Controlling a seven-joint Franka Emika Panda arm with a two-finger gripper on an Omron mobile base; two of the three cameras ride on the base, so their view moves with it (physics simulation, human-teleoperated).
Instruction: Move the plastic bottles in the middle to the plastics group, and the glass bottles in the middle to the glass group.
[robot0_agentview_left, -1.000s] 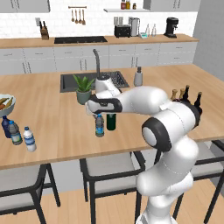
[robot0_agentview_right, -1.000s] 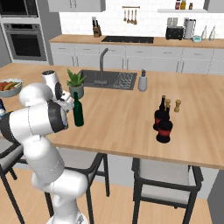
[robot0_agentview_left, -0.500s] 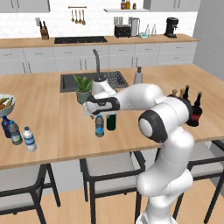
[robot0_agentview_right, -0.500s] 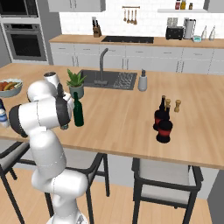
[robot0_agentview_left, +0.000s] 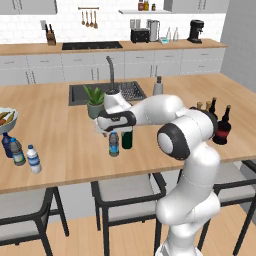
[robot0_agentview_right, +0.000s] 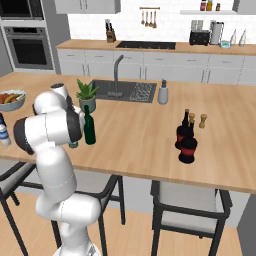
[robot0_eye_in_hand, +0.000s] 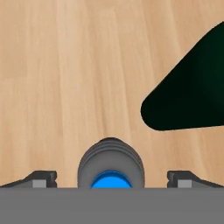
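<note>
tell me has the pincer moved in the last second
Yes. In the left base view the pincer has come down closer over the blue-capped bottle, which stands unmoved beside the wine bottle.

Rendered home kitchen. Wood-top island (robot0_agentview_left: 60, 150) with inset sink (robot0_agentview_right: 131, 92) and faucet (robot0_agentview_right: 116, 70) at 12 o'clock, stools (robot0_agentview_left: 125, 200) tucked under the near edge. Back wall: grey cabinets (robot0_agentview_right: 165, 65), cooktop (robot0_agentview_left: 91, 45), knife block (robot0_agentview_left: 50, 37), hanging utensils (robot0_agentview_right: 148, 16), toaster (robot0_agentview_left: 140, 35), coffee machine (robot0_agentview_left: 195, 31). Wall oven (robot0_agentview_right: 29, 45) at 10 o'clock in right base view. Fruit bowl (robot0_agentview_left: 6, 119) at 9 o'clock, potted plant (robot0_agentview_right: 87, 95) beside the sink.
</note>
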